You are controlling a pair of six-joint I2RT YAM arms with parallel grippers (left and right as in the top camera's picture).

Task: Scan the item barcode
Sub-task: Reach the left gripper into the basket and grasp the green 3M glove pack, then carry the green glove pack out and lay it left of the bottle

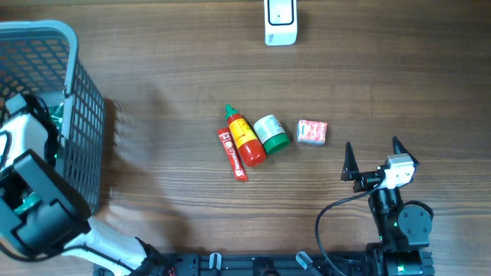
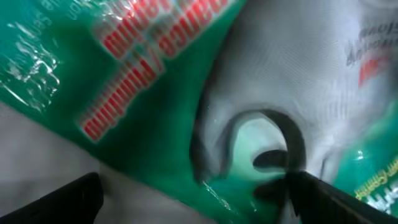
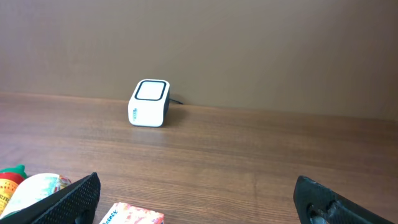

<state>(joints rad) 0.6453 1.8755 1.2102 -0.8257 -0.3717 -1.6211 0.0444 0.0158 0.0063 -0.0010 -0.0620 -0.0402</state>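
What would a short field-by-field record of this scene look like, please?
scanner: white, far side, nothing at it
loose items: red tube, sauce bottle, green-lidded jar, small pink box, grouped at centre
basket: at left, left arm over it
left gripper: jaws open, close over green-and-white packet
right gripper: jaws open, empty, right of the box

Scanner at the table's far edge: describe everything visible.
The scanner is a small white box, plastic by its look, with rounded corners. Its top holds a pale window framed in black; small dark print marks one side. A dark cable leaves behind. It stands upright on the wooden table, touching nothing else.
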